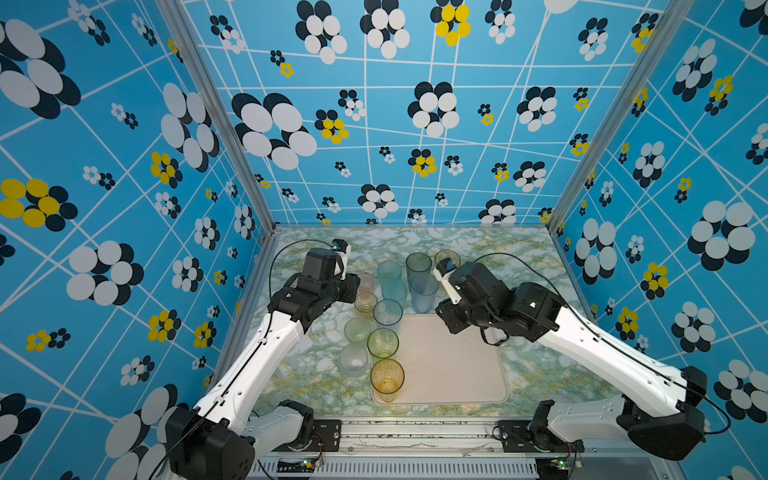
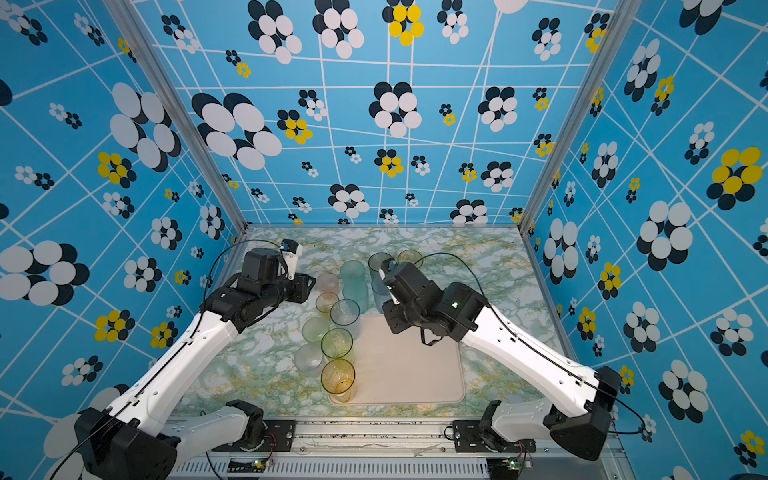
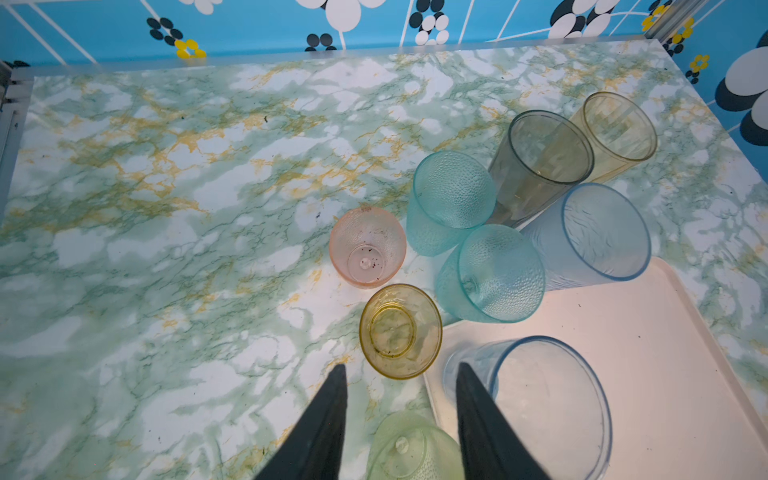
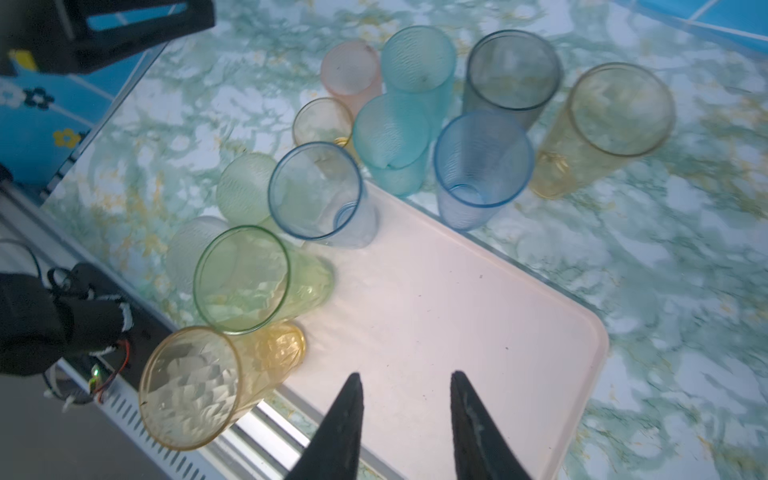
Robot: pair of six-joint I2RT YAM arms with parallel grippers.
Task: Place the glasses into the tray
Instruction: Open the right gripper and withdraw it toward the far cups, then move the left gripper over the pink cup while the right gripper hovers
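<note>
The cream-white tray lies front and centre. Along its left edge stand three tall glasses: amber, green and blue-rimmed clear. The other glasses stand on the table to the left and behind: clear, pale green, orange, pink, two teal, grey, blue, amber. My left gripper is open above the pale green glass, touching nothing. My right gripper hangs open over the bare tray.
The marble-patterned table is walled by blue flowered panels on three sides. A metal rail with the arm bases runs along the front edge. The glasses stand close together, several touching.
</note>
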